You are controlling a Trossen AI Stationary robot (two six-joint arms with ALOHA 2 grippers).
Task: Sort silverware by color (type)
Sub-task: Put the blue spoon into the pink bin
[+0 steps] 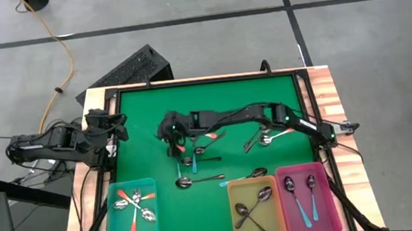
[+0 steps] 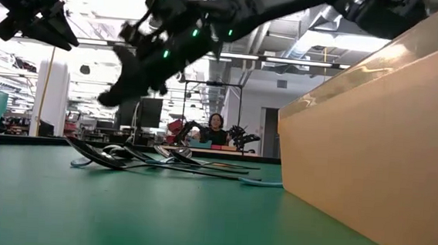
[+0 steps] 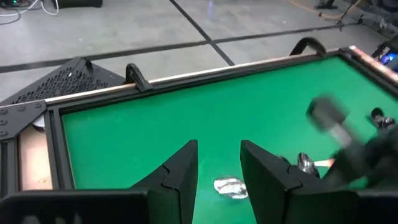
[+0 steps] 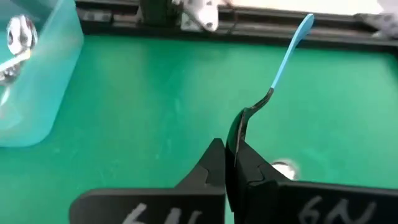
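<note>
Only readable marks: white handwritten chars on the right gripper (image 4: 233,163) body, seen in the right wrist view. One on each finger base, looks like "6N" on both, though cropped at the pic edge so partly cut off. No other text, labels, brands or nos. legible on the bins, table, spoons or in the room behind.

Blue-handled spoon (image 4: 287,57) pinched, lifted off mat.
</note>
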